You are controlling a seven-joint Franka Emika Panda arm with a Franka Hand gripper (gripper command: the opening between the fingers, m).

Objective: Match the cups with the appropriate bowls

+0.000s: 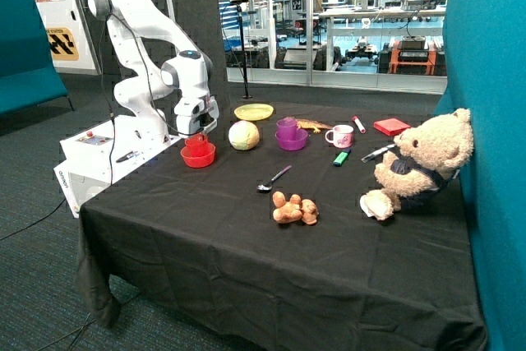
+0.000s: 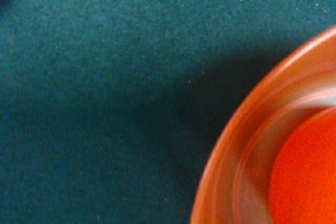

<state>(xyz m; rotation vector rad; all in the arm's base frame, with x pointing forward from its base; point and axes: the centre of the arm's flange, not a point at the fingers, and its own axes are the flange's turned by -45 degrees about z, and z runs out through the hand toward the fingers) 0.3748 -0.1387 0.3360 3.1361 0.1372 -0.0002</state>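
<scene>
The red cup (image 1: pixel 196 142) stands inside the red-orange bowl (image 1: pixel 198 156) at the table's corner nearest the robot base. My gripper (image 1: pixel 197 127) hangs straight above that cup, right at its rim; I cannot make out whether it holds the cup. In the wrist view the bowl's rim (image 2: pixel 226 156) curves around a red-orange shape, the cup (image 2: pixel 310 182), with black cloth beside it. Further along the back of the table, the purple cup (image 1: pixel 287 127) sits in the purple bowl (image 1: pixel 292 141).
Between the two bowls lies a pale yellow ball (image 1: pixel 243 135), with a yellow-green plate (image 1: pixel 254 111) behind it. A white-and-pink mug (image 1: pixel 339 136), markers, a red box (image 1: pixel 391 127), a spoon (image 1: pixel 273 179), a small brown plush (image 1: pixel 294 210) and a teddy bear (image 1: pixel 419 162) occupy the rest.
</scene>
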